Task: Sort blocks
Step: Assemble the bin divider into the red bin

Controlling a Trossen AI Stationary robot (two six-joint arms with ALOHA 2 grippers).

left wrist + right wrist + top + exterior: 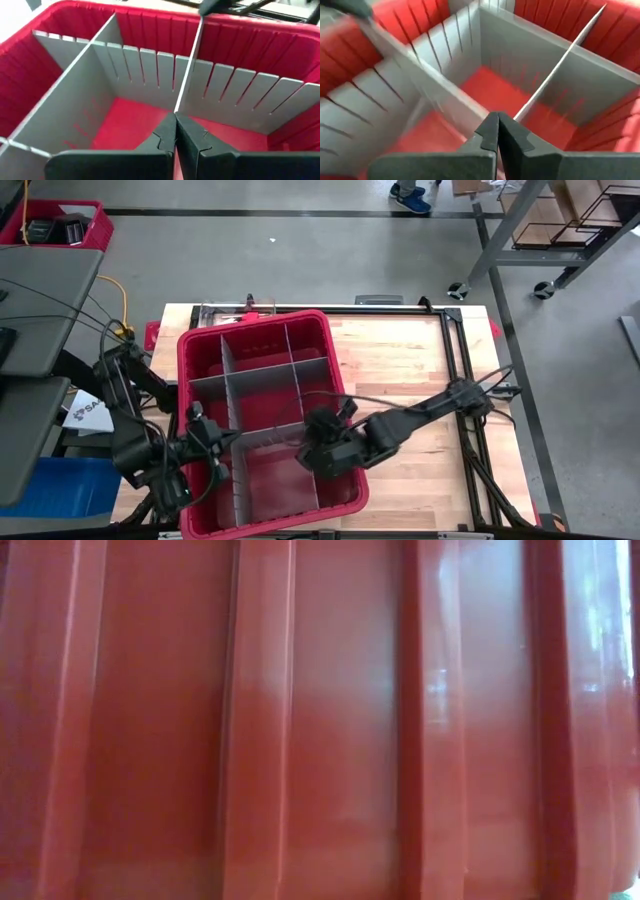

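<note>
The large red bin (186,380) stands on the wooden table (400,370), and grey slotted dividers (258,375) split it into compartments. One long grey divider (265,437) lies slanted across the bin's near half, between my two grippers. My left gripper (207,436) (175,120) is shut at the divider's left end, well in from the bin's left wall. My right gripper (312,442) (497,120) is shut at its right end. The compartments in view show bare red floor. The blocks appear in no view. My left gripper is at the divider's thin top edge (179,100) at its left end, with its two fingertips shut. The fingers slant down from the bin's left side and point along the sheet, which runs away edge-on toward the other gripper. My right gripper meets the same divider's top edge (470,107) at its right end, slanting down from the right. The sheet there is blurred, so how the fingers lie on it cannot be told.
The bin's ribbed red wall (320,720) fills the low view. Bare wood lies to the right of the bin. A clear plastic piece (235,308) sits at the table's far edge. On the floor beyond are a red basket (60,225) and a person's feet (410,195).
</note>
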